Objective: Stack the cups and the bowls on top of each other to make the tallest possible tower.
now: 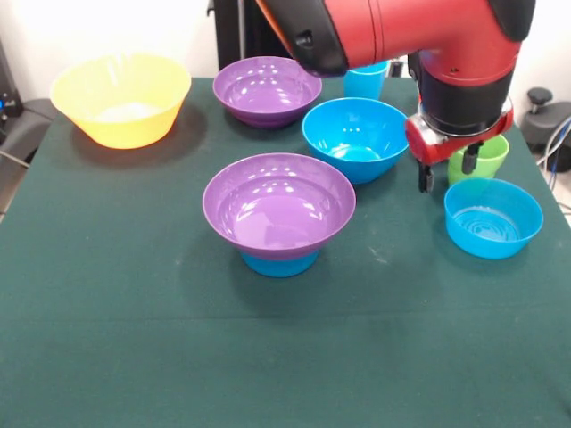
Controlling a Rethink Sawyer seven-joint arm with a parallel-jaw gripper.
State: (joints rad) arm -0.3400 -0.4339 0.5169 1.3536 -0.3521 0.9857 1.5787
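Early stage of the stacking task, seen from across the desk (107, 357). The tower (279, 214) stands near the centre and so far has only two pieces: a wide purple bowl (278, 203) resting upright on a small blue bowl (279, 264), of which only the lower part shows beneath it.

Everything else visible remains unstacked. A large yellow bowl (121, 98) sits at the far left. A second purple bowl (267, 90) lies at the far centre, with a large blue bowl (355, 138) just to its right and nearer. Another small blue bowl (493, 217) stands alone at the right. A lime green cup (479, 160) stands just behind that bowl, and a light blue cup (366, 82) shows at the far side, partly hidden by the arm (401, 31). No orange or translucent purple cup can be seen.

The hand (449, 178) hangs at the right, over or just beside the green cup, between the large blue bowl and the small blue bowl. Its dark fingertips (426, 179) straddle the cup's left part, apparently parted and gripping nothing, though contact with the cup cannot be ruled out.

By this judgement, most of the work is left: four bowls and the cups await placement.
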